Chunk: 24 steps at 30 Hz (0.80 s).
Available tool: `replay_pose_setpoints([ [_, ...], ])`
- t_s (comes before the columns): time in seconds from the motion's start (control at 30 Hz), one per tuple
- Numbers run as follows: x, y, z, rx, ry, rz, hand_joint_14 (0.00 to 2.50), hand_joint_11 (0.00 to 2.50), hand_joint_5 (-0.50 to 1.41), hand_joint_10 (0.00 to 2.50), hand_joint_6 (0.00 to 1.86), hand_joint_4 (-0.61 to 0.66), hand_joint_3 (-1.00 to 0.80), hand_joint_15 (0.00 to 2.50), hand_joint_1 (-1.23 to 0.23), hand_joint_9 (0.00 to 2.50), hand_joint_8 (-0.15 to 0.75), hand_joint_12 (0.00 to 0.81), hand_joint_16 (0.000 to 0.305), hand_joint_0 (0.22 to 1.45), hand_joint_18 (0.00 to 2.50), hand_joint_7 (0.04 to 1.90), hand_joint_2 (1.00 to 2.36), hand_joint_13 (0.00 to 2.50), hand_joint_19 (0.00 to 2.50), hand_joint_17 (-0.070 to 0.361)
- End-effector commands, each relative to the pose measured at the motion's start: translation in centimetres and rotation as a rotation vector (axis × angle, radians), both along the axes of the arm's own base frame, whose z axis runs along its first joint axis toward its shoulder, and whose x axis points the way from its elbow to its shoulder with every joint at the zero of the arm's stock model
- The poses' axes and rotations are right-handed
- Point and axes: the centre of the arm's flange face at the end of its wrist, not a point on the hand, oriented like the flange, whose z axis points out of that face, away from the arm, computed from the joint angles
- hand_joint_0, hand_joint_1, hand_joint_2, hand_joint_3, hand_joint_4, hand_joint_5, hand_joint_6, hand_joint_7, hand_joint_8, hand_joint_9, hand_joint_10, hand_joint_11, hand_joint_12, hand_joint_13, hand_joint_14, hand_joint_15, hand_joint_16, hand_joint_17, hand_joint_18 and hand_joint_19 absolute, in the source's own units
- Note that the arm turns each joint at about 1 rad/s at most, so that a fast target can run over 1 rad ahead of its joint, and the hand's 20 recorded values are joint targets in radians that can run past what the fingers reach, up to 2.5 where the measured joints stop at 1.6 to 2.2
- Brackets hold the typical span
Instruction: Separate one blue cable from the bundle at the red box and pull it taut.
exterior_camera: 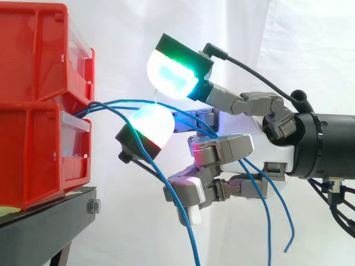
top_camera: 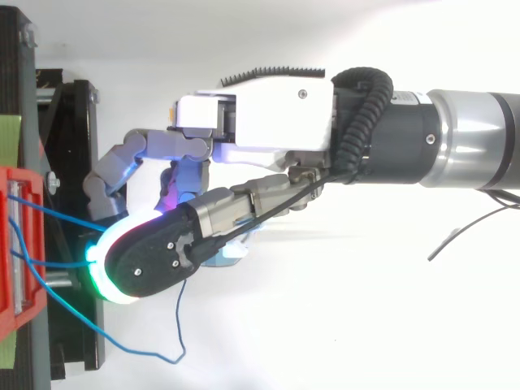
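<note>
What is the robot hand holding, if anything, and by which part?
Cannot be told: thin blue cables from the red plastic bin pass through the robot hand; any grip is hidden.

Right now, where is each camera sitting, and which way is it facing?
Side view: beside the work at bin height, looking level across at the red bins on the black stand and the blue cables; the hand and arm enter from the right.
Top view: overhead, looking down on the hand and arm, with the red bins at the left edge.
Shared: hand, arm, blue cables, red bins and black stand are the same things in both.
</note>
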Motion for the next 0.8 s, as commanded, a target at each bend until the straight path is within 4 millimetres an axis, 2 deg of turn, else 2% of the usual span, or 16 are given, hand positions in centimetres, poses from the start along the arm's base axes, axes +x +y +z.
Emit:
replay_pose_setpoints([
  [0.0,-0.02,0.02,-0.04,-0.008,0.002,-0.001,0.03,1.73,-0.07,0.02,0.87,0.00,-0.50,1.02,-0.40,1.59,0.232,0.344,0.048,0.60,0.84,1.06,1.00,1.12,0.91,0.108],
  [0.07,-0.01,0.03,0.02,-0.008,0.002,0.001,0.03,1.73,-0.07,0.02,0.86,0.02,-0.45,1.02,-0.54,1.56,0.231,0.350,0.048,0.61,0.84,1.09,1.00,1.11,0.91,0.109],
  [0.1,-0.01,0.03,0.02,-0.008,0.002,0.001,0.03,1.74,-0.07,0.02,0.86,0.04,-0.36,1.04,-0.61,1.54,0.236,0.353,0.049,0.61,0.84,1.11,1.01,1.10,0.90,0.111],
  [0.23,-0.02,0.02,-0.04,-0.008,0.002,-0.001,0.03,1.71,-0.11,0.00,0.90,0.09,-0.22,1.01,-0.81,1.48,0.285,0.410,0.059,0.61,0.86,1.03,1.01,1.08,0.86,0.133],
  [0.33,-0.01,0.02,0.02,-0.008,0.002,-0.001,0.03,1.73,-0.13,0.08,0.93,0.00,-0.17,1.00,-0.89,1.35,0.249,0.384,0.055,0.66,0.78,1.02,1.01,0.99,0.87,0.124],
  [0.4,-0.02,0.02,0.00,-0.010,0.004,-0.001,0.03,1.77,-0.15,0.03,0.94,-0.02,-0.24,0.99,-0.92,1.31,0.237,0.369,0.052,0.69,0.75,1.00,1.01,0.96,0.86,0.118],
  [0.43,-0.02,0.02,0.00,-0.010,0.004,-0.001,0.03,1.77,-0.15,0.03,0.94,-0.03,-0.40,0.98,-0.90,1.28,0.231,0.364,0.052,0.73,0.75,0.97,1.01,0.94,0.84,0.117],
  [0.5,-0.02,0.02,0.00,-0.010,0.004,-0.001,0.03,1.76,-0.15,0.03,0.94,-0.02,-0.50,0.97,-0.89,1.28,0.233,0.367,0.052,0.75,0.75,0.93,1.00,0.94,0.82,0.117],
  [0.57,-0.02,0.02,0.00,-0.010,0.004,-0.001,0.03,1.75,-0.14,0.01,0.93,0.02,-0.50,0.96,-0.88,1.29,0.235,0.366,0.051,0.69,0.75,0.95,1.00,0.93,0.83,0.116],
  [0.63,-0.01,0.02,0.02,-0.010,0.002,-0.001,0.03,1.71,-0.12,0.00,0.91,0.07,-0.50,0.96,-0.77,1.37,0.255,0.372,0.052,0.56,0.76,0.98,1.00,0.96,0.84,0.116],
  [0.67,0.01,0.02,0.03,-0.009,0.001,-0.001,0.03,1.70,-0.11,0.00,0.91,0.08,-0.50,0.96,-0.73,1.39,0.264,0.377,0.053,0.54,0.78,0.98,1.00,0.97,0.84,0.119],
  [0.7,0.01,0.02,0.03,-0.011,0.001,-0.001,0.03,1.67,-0.10,0.00,0.91,0.08,-0.50,0.96,-0.61,1.45,0.271,0.388,0.055,0.50,0.82,0.98,1.00,1.01,0.83,0.124],
  [0.77,-0.01,0.02,0.02,-0.013,0.002,-0.001,0.03,1.68,-0.08,0.01,0.90,0.07,-0.50,0.96,-0.36,1.48,0.267,0.383,0.053,0.51,0.83,1.00,1.00,1.04,0.85,0.120],
])
